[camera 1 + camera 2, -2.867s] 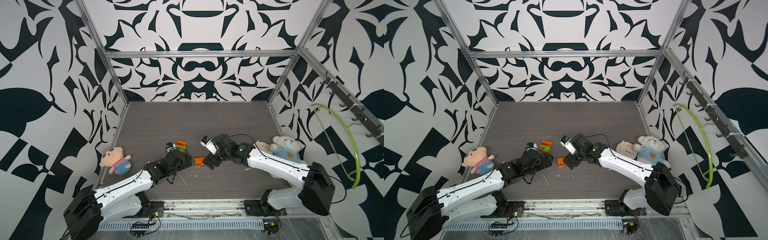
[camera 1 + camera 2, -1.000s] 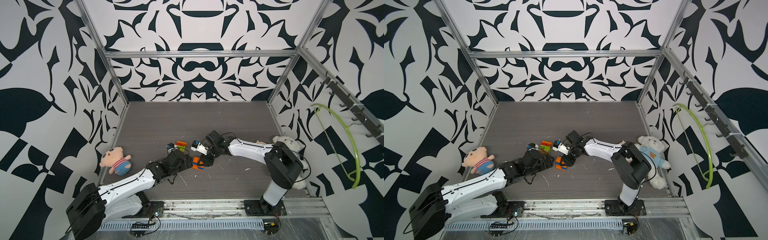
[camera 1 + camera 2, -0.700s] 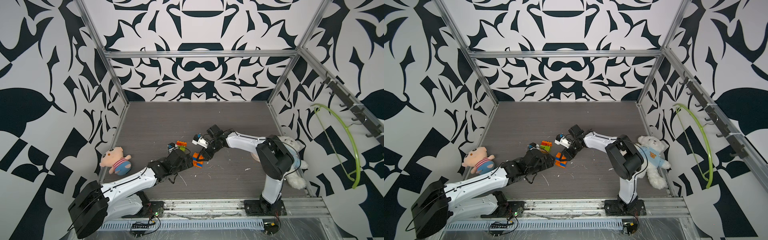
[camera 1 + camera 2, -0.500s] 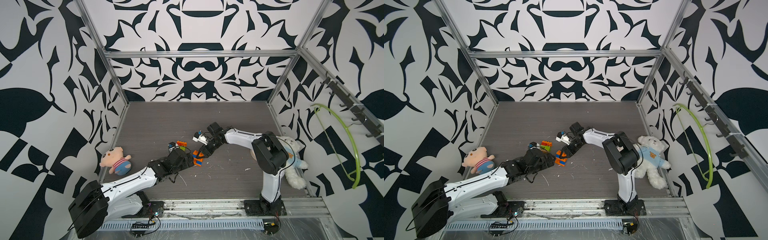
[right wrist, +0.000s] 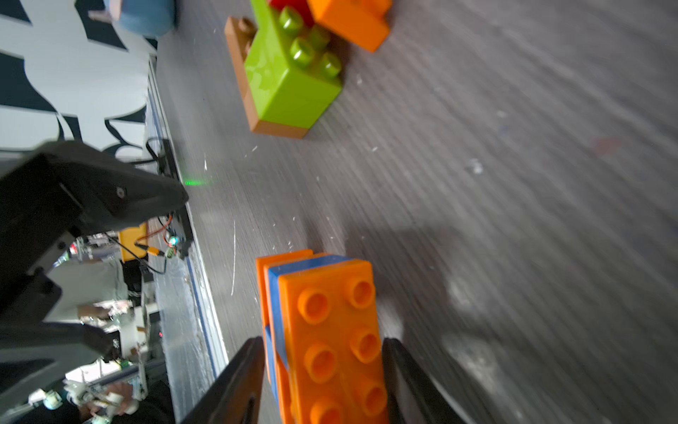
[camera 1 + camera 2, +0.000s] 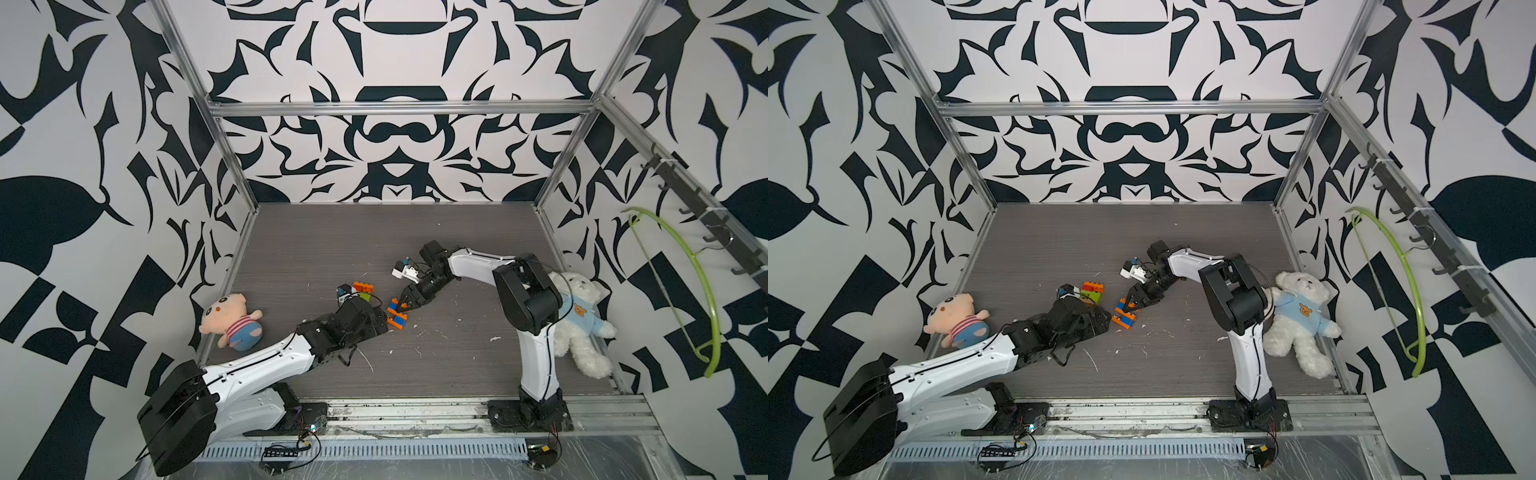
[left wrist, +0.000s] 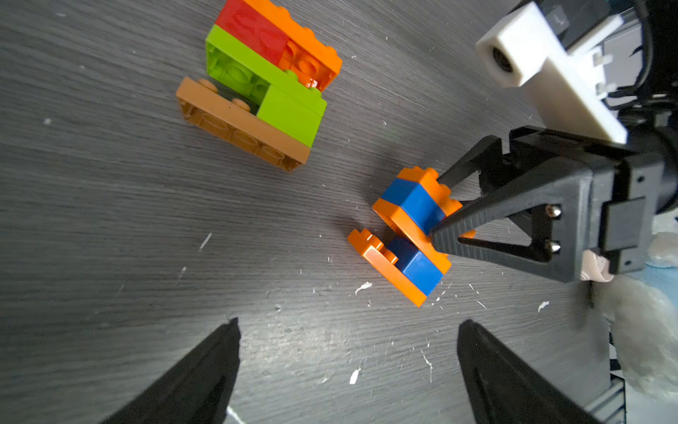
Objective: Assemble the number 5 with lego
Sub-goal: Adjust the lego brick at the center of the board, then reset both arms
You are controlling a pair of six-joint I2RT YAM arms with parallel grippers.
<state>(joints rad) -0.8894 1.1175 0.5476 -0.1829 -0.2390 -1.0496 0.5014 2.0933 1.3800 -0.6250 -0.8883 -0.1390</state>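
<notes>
Right gripper point(image 7: 436, 207) at orange-and-blue brick stack point(image 6: 399, 320); left gripper point(image 7: 348, 326) spread wide, empty.
The stack point(image 6: 1125, 318) lies on the table point(image 6: 457, 249) just below centre in both top views. The right fingers point(image 7: 488, 216) flank its top orange brick; whether they pinch cannot be told. Recommended: press straight along the studs, left gripper bracing the base. Brick cluster point(image 6: 363, 291) crowds the stack's upper left; pig toy point(image 6: 230, 322) and bear toy point(image 6: 579, 316) lie well apart.
</notes>
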